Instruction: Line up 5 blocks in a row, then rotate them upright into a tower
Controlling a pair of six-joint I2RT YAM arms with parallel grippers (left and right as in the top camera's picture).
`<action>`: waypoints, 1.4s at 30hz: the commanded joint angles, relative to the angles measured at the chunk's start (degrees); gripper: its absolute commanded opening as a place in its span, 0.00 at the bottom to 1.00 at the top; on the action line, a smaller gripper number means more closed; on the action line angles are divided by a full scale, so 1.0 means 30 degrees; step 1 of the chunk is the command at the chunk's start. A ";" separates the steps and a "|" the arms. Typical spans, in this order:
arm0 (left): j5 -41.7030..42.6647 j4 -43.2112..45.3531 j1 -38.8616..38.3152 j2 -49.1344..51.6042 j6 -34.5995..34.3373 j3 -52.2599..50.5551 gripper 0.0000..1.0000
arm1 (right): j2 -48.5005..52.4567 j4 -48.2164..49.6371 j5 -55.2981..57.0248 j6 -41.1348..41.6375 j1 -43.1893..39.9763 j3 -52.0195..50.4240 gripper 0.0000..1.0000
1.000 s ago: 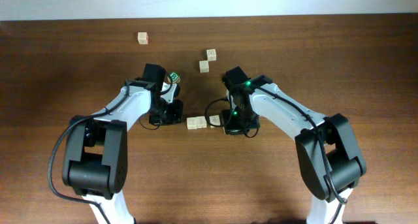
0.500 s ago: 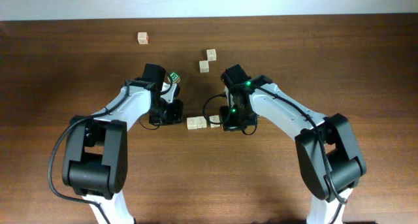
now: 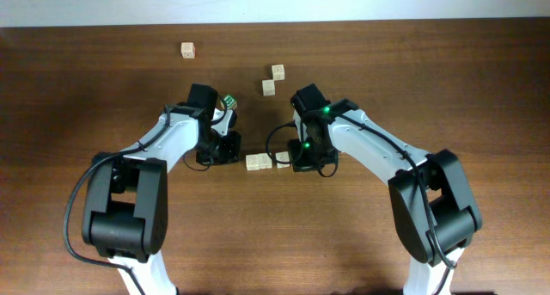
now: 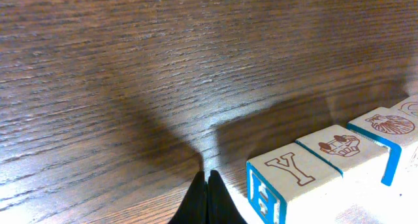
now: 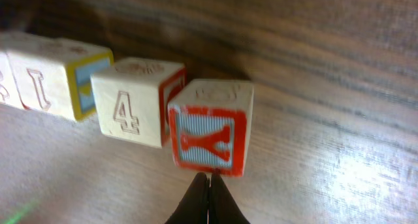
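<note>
**Overhead.** On the dark brown wooden tabletop, a short row of pale wooden alphabet cubes lies between the two arms. Over the last second the right gripper has edged leftward, in against the row's right end. The left gripper has not moved and sits just left of the row. A green-lettered cube lies beside its arm. Three more pale cubes lie well apart from the row towards the far edge: a lone far-left cube and a close pair of tan cubes.

**Left wrist.** The left fingers are pressed together and hold nothing. Their tips sit low over the wood, just beside the blue-edged Y cube at the near end of the row.

**Right wrist.** These fingers are also closed and empty. Their tips are at the lower edge of the red-framed Y cube, though whether they touch it is unclear. That cube sits skewed, with one corner against the "4" cube. A yellow-edged cube lies beyond.

The sideways nudge looks like a closed-finger push turning the red Y cube. By this reading that rotation is under way, and other cubes probably still need theirs.
</note>
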 commanded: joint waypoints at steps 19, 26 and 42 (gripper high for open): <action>-0.0051 0.0117 0.0051 0.0080 -0.0175 -0.0102 0.00 | 0.1508 -0.0124 0.1086 0.1049 -0.1064 0.1311 0.04; -0.0051 0.0117 0.0051 0.0080 -0.0175 -0.0102 0.00 | 0.1603 -0.0102 -0.0495 0.1035 -0.1056 0.1311 0.04; -0.0058 0.0117 0.0051 0.0080 -0.0175 -0.0102 0.00 | 0.1596 0.1078 -0.0605 0.1020 -0.0255 0.1311 0.04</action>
